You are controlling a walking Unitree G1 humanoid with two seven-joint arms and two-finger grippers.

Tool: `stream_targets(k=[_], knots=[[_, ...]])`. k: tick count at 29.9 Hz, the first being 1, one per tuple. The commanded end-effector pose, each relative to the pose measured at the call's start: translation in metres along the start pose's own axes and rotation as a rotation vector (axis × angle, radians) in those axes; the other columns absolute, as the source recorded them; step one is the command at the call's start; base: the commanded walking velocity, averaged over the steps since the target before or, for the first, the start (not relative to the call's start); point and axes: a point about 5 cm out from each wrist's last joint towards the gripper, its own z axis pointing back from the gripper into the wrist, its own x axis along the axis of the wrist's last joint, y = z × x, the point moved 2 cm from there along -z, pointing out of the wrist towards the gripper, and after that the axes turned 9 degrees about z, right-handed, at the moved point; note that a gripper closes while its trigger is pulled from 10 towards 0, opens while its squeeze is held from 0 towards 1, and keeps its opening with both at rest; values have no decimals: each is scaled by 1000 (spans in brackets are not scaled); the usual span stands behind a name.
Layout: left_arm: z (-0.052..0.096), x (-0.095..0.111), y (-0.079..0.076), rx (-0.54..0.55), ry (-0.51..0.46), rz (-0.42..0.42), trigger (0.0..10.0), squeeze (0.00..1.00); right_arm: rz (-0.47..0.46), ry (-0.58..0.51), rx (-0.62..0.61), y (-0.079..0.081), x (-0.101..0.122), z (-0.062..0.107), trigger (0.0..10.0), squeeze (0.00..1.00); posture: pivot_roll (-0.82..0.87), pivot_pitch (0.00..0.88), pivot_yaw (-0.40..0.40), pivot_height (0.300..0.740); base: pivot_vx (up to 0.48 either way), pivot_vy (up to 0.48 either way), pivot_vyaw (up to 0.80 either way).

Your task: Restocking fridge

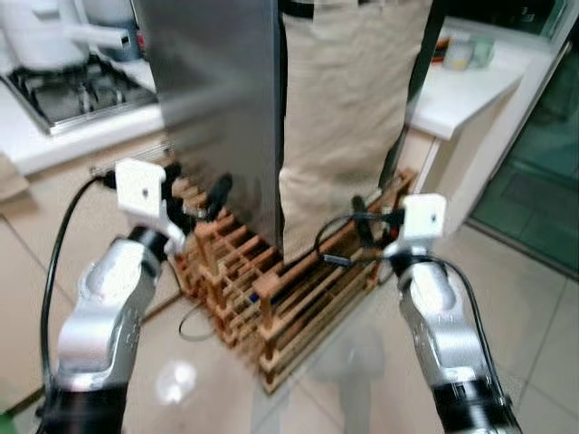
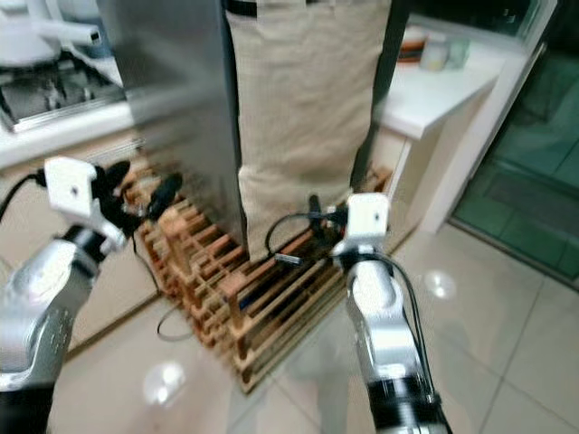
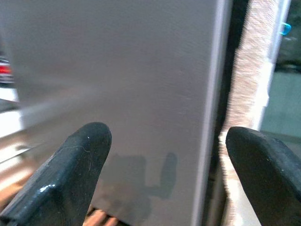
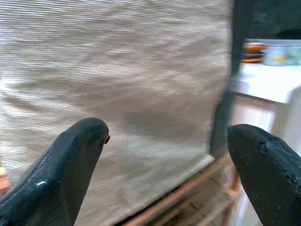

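Note:
A tall steel fridge [image 1: 213, 99] stands on a wooden slatted pallet [image 1: 271, 298], and a beige cloth [image 1: 348, 117] hangs down its right part. My left gripper [image 1: 194, 194] is open, held low in front of the steel panel [image 3: 141, 75] near its left lower corner, with nothing between its fingers [image 3: 84, 150]. My right gripper [image 1: 373, 221] is open too, close to the cloth's [image 4: 117, 70] lower right edge just above the pallet, and holds nothing.
A gas hob [image 1: 72, 95] and a white kettle [image 1: 45, 32] sit on the counter to the left. A white counter [image 1: 470, 86] with jars [image 1: 457, 54] is on the right, beside a glass door [image 1: 534, 181]. Shiny tiled floor [image 1: 534, 334] lies ahead.

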Motion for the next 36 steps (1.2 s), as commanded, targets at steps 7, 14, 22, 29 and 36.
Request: stream_targets(k=[7,14,22,29,36], knots=[[-15,-27,28,240,97,-23,10000,0,7,21,1,3,-4,-1,10000,0,-105,0,62,740,0,0,-745],[-21,-18,26,221,42,27,10000,0,24,7,31,7,0,-4,10000,0,-119,0,49,740,0,0,0],[-25,-8,9,95,-9,48,10000,0,33,20,45,8,-3,-8,10000,0,-109,0,44,740,0,0,-349],[-26,5,2,42,-31,-3,10000,0,41,6,53,9,-1,-10,10000,0,-100,0,40,740,0,0,-504],[-23,4,7,79,-22,28,10000,0,43,-1,54,7,1,-13,10000,0,-95,0,31,740,0,0,0]])
